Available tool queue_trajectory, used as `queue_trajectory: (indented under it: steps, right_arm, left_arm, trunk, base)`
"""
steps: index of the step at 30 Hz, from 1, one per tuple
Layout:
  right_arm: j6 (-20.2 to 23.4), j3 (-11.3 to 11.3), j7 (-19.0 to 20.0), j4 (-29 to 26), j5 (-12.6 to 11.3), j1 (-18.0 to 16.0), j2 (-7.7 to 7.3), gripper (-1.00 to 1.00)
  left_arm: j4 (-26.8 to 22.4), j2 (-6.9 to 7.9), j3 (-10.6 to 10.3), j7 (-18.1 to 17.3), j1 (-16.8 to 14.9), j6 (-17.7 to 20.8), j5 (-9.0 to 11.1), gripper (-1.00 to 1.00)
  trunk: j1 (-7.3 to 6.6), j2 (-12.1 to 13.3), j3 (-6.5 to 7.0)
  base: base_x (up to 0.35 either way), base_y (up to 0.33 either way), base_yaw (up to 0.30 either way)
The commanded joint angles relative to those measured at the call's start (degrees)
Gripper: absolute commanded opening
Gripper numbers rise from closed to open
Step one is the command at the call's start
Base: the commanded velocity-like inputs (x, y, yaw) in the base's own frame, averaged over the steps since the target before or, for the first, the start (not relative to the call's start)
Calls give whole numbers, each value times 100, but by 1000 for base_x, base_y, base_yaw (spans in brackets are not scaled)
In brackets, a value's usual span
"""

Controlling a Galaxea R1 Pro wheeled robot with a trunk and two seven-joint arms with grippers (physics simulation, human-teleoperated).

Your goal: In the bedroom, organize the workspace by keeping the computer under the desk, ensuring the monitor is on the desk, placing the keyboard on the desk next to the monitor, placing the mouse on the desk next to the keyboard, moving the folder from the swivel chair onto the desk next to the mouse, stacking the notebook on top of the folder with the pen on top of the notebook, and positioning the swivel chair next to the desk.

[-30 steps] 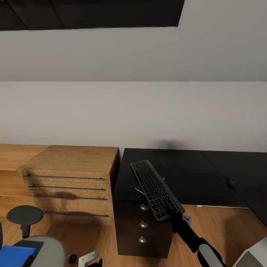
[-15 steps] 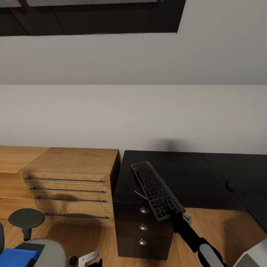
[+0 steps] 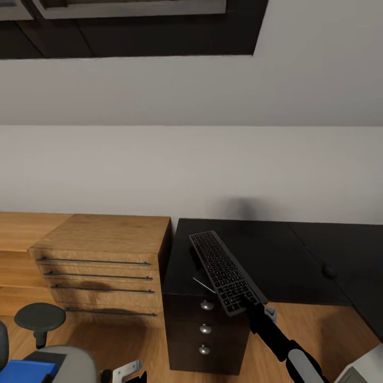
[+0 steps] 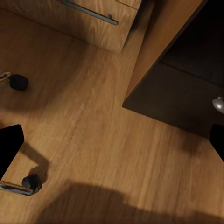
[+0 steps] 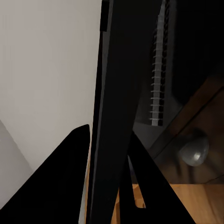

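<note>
My right gripper [image 3: 250,307] is clamped on the near end of the keyboard [image 3: 226,271]; the right wrist view shows the keyboard [image 5: 112,116] edge-on between my two black fingers [image 5: 63,177]. The keyboard is tilted, its far end up over the front left part of the desk [image 3: 276,255], above the black three-drawer unit [image 3: 205,332] with its round silver knobs. I can't tell whether its lower edge touches the desk top.

A small dark object, possibly the mouse [image 3: 329,272], sits on the desk well to the right. The light-wood drawer chest [image 3: 101,260] stands just left of the desk, touching or nearly touching it. The swivel chair [image 3: 58,361] is at lower left with the blue folder [image 3: 21,371] on its seat. A pale corner of the computer [image 3: 367,367] shows at lower right.

Left gripper [image 3: 127,372]: only the tip is visible in the head view, so I can't tell its state. The left wrist view shows wood floor [image 4: 93,140], chair castors [image 4: 18,82] and the drawer chest's corner.
</note>
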Motion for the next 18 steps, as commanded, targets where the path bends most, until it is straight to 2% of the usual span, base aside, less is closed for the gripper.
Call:
queue_trajectory:
  steps: [1,8,13,15,18]
  right_arm:
    - [37,9,9,1,-59,-3,-11,-100]
    - [37,9,9,-38,-61,-3,-193,-100]
    - [61,11,2,-258,-64,-3,-333,-100]
    - [140,10,-19,-323,-65,-3,-358,-100]
    - [399,9,-132,-400,-61,-3,-484,-100]
  left_arm:
    - [25,-3,5,5,-3,-17,42,100]
    - [221,-3,-16,5,-3,-22,41,100]
    - [254,-3,-19,5,-3,-22,42,100]
    - [258,-3,-19,3,-3,-22,42,100]
    - [260,-3,-16,4,-3,-23,42,100]
  trunk:
    - [-23,38,12]
    - [-177,319,138]
    - [-287,520,228]
    - [-330,600,264]
    - [-396,720,318]
  base:
    - [0,0,0]
    - [0,0,0]
    - [0,0,0]
    - [0,0,0]
    - [0,0,0]
